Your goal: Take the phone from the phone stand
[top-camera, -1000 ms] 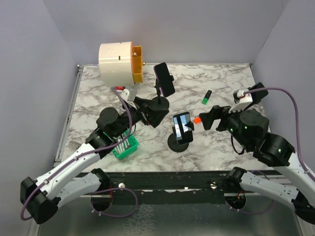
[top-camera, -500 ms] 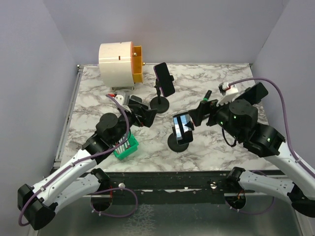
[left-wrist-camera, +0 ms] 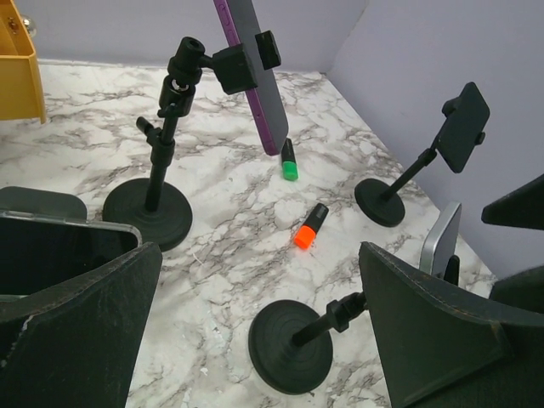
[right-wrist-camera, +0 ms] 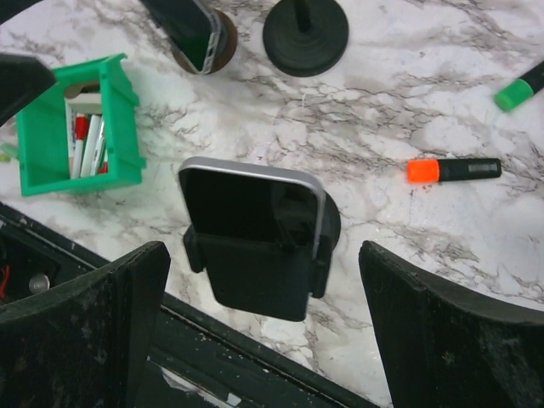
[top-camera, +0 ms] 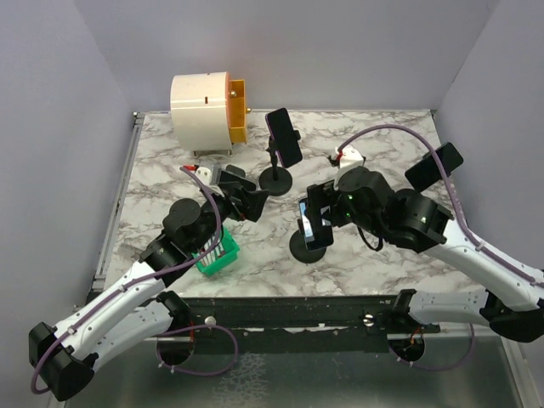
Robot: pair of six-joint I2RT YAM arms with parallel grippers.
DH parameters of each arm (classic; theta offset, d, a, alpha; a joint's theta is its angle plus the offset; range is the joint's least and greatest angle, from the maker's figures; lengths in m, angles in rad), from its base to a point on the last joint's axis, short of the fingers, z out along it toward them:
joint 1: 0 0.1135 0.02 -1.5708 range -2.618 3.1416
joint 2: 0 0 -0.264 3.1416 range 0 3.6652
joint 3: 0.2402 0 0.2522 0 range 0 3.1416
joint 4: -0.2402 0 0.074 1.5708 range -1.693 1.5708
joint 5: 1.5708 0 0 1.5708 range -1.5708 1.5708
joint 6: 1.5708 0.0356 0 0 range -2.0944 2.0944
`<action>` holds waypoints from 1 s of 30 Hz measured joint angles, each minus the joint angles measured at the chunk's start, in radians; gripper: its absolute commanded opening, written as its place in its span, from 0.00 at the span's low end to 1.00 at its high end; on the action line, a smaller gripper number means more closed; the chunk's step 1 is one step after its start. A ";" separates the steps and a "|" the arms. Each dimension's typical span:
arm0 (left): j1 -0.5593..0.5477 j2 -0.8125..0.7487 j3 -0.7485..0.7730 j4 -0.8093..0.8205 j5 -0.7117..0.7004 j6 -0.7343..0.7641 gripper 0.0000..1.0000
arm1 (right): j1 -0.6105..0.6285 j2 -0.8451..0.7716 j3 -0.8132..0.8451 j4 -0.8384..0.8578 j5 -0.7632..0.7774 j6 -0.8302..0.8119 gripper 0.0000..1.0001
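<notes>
A dark phone with a silver rim (right-wrist-camera: pixel 251 200) sits in the black clamp of the near phone stand (right-wrist-camera: pixel 255 276); it also shows in the top view (top-camera: pixel 313 223) and its edge shows in the left wrist view (left-wrist-camera: pixel 442 242). My right gripper (right-wrist-camera: pixel 263 255) is open and hovers over the phone, one finger on each side, not touching it; it shows in the top view (top-camera: pixel 321 211). My left gripper (left-wrist-camera: pixel 259 255) is open and empty, left of the near stand's base (left-wrist-camera: pixel 289 357); it shows in the top view (top-camera: pixel 245 200).
A second stand (top-camera: pixel 276 178) holds a purple-edged phone (left-wrist-camera: pixel 251 76) at the back. A third stand (left-wrist-camera: pixel 463 127) is at the far right. An orange marker (right-wrist-camera: pixel 450 170) and a green marker (right-wrist-camera: pixel 520 90) lie nearby. A green bin (top-camera: pixel 217 253) and a white-and-orange drum (top-camera: pixel 204 110) are on the left.
My right arm has swung left and forward, bringing its open gripper from beside the orange marker to over the phone on the near stand. My left gripper has drawn back slightly from the far stand's base.
</notes>
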 measured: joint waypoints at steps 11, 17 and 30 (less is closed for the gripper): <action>0.000 -0.004 -0.003 0.000 -0.006 0.012 0.99 | 0.129 0.132 0.095 -0.107 0.171 0.086 1.00; 0.000 -0.005 -0.003 -0.001 -0.006 0.012 0.99 | 0.129 0.168 0.097 -0.134 0.212 0.113 1.00; 0.000 -0.005 -0.003 -0.001 -0.006 0.012 0.99 | 0.137 0.191 0.098 -0.126 0.233 0.143 0.98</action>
